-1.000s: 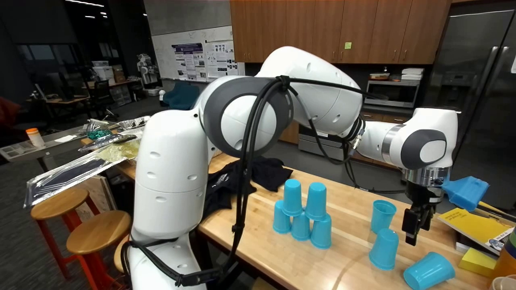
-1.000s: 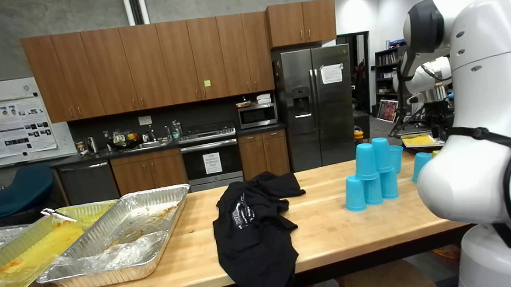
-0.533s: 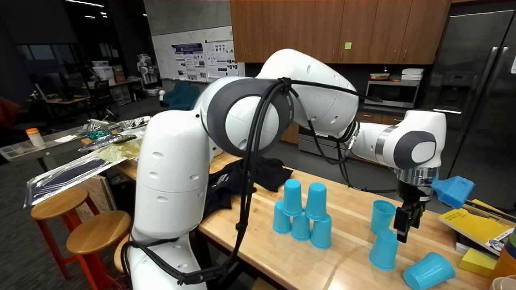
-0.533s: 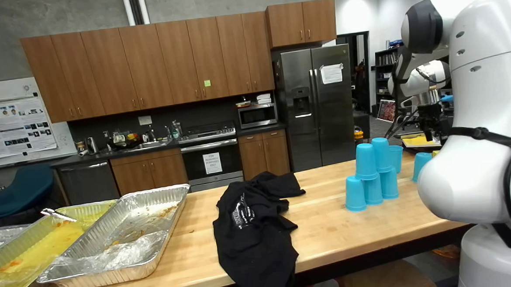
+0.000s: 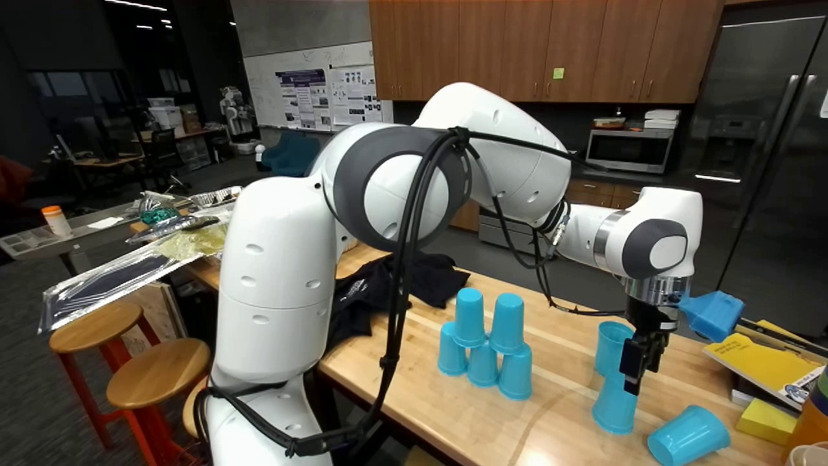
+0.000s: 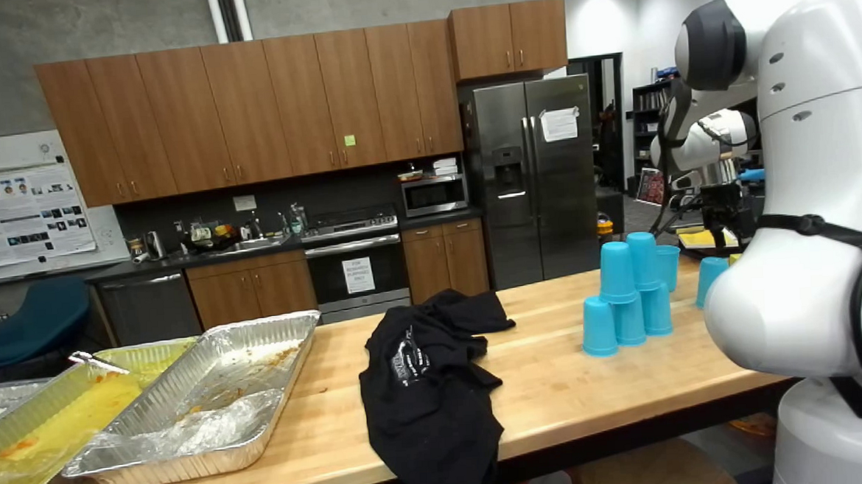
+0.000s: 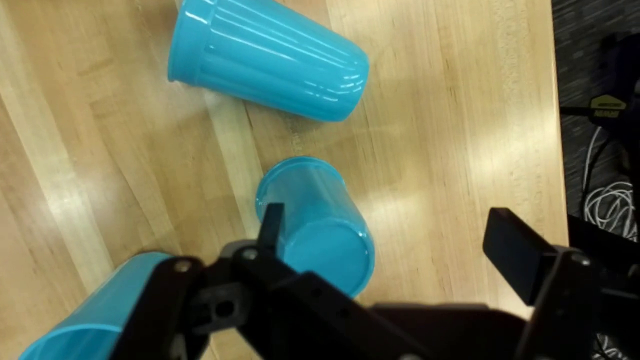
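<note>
The fingers (image 7: 517, 255) are being held spread near an inverted blue cup (image 7: 322, 225), while a sideways cup (image 7: 270, 57) is being supported by the tabletop (image 7: 440, 140).

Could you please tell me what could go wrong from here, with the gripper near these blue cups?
In the wrist view, the open gripper looks off-centre: one finger overlaps the upside-down cup and might tip it. The cup lying on its side could roll if bumped. The mouth-up cup, partly behind the gripper, may also get knocked.

The tabletop (image 7: 492, 150) shows soft patches of glare.
</note>
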Available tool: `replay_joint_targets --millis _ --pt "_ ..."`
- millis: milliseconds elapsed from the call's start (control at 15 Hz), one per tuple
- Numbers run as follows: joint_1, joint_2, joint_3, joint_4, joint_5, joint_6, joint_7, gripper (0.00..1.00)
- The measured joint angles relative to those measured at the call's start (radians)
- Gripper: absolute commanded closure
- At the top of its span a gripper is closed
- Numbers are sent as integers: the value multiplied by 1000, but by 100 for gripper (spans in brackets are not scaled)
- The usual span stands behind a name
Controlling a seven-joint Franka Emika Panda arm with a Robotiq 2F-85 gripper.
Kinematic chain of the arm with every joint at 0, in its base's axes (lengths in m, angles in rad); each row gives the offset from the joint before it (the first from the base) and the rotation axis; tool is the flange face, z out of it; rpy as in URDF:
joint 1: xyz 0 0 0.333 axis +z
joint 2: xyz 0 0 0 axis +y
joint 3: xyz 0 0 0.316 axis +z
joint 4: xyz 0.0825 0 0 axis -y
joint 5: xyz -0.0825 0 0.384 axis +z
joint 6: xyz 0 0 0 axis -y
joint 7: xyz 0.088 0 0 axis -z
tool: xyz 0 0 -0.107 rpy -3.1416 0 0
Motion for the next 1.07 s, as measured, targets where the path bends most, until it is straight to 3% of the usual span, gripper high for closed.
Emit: replay_joint_targets --millis 1067 --pt "6 -1 2 -64 0 109 22 0"
